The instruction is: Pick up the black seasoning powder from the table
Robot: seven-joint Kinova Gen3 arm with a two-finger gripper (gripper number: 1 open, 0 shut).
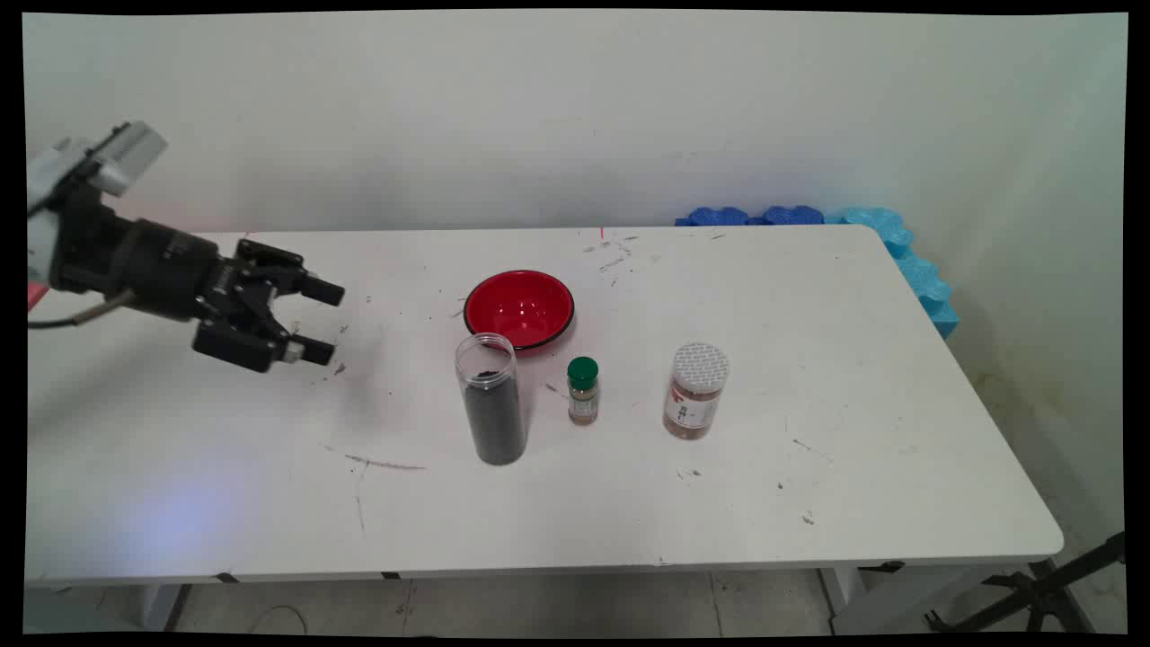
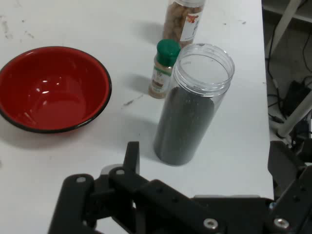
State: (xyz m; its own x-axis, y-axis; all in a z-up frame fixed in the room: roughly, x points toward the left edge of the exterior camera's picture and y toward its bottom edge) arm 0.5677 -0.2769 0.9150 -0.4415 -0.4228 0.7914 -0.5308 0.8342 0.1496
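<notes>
Main view: black two-finger pincer [image 1: 325, 321], held high over the left part of the white worktop [image 1: 898, 431], pointing toward the picture's right; its two fingers stand spread apart with nothing between them; nearest thing is the tall clear plastic jar of black grains, lidless [image 1: 490, 398], upright, to the right of the pincer and slightly nearer the worktop's front edge, well apart from it; long axis of the jar vertical; shallow red bowl with a black rim [image 1: 519, 308] just behind the jar; small green-capped spice bottle [image 1: 583, 390] beside the jar on its right; white-lidded jar of reddish-brown contents [image 1: 694, 391] further right; blue foam pieces [image 1: 907, 261] at the far right corner.

Hand view: lidless jar [image 2: 192, 105] just ahead of the pincer linkage, a little right of centre, mouth open, black fill reaching most of its height; red bowl [image 2: 51, 87] to its left, empty; green-capped bottle [image 2: 163, 69] behind the jar; white-lidded jar [image 2: 185, 22] beyond that at the top edge.
</notes>
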